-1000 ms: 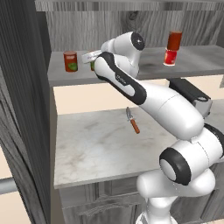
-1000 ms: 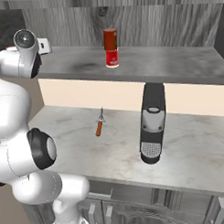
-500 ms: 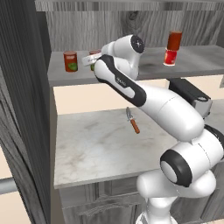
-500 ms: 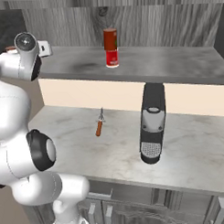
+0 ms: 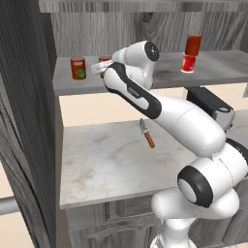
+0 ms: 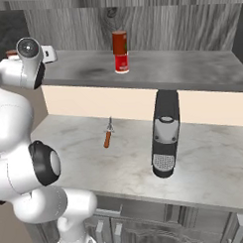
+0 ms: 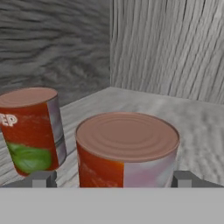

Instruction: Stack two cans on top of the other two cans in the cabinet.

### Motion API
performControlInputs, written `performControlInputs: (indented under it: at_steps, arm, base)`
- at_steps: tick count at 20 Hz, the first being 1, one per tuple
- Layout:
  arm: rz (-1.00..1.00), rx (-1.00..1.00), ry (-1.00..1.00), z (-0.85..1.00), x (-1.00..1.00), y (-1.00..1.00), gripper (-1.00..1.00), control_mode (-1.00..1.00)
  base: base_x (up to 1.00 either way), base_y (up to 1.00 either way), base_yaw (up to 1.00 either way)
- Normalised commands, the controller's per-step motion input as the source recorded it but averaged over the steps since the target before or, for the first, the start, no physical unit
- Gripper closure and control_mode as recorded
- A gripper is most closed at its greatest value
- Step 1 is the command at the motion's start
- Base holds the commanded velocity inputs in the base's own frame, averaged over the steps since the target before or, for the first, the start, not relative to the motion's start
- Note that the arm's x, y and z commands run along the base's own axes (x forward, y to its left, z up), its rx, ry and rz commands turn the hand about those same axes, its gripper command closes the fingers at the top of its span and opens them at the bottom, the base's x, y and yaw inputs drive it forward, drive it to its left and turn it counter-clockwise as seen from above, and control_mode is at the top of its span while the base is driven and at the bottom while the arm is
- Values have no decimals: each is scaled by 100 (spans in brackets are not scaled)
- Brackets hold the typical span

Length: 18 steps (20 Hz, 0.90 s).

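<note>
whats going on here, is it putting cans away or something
The arm is reaching into the cabinet at its shelf. Its gripper is open, one fingertip on each side of a red can, not yet closed. A green-labelled can stands beside it. Further along the shelf, one can already sits on another. A knife lies on the counter.

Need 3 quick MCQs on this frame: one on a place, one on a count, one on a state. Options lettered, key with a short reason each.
1. Where does the knife lie?
A. on the marble counter
B. on the cabinet shelf
C. in the gripper

2. How many cans make up the stack on the shelf?
A. one
B. two
C. four

3. How does the gripper stand at the near can?
A. shut above it
B. open, fingers either side
C. lifting it

Key: 1 A, it lies on the counter below the shelf. 2 B, one can sits atop another. 3 B, the hand view shows a fingertip each side of the can, which stands on the shelf.
</note>
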Motion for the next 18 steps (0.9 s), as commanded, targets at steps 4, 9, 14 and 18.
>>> performControlInputs:
  at_steps: [4, 9, 14, 18]
  arm:
    - [0, 0, 0, 0, 6, 0, -100, -100]
    - [0, 0, 0, 0, 3, 0, -100, -100]
    - [0, 0, 0, 0, 0, 0, -100, -100]
    - [0, 0, 0, 0, 0, 0, -100, -100]
  base:
    - [0, 0, 0]
    - [0, 0, 0]
    - [0, 0, 0]
    - [0, 0, 0]
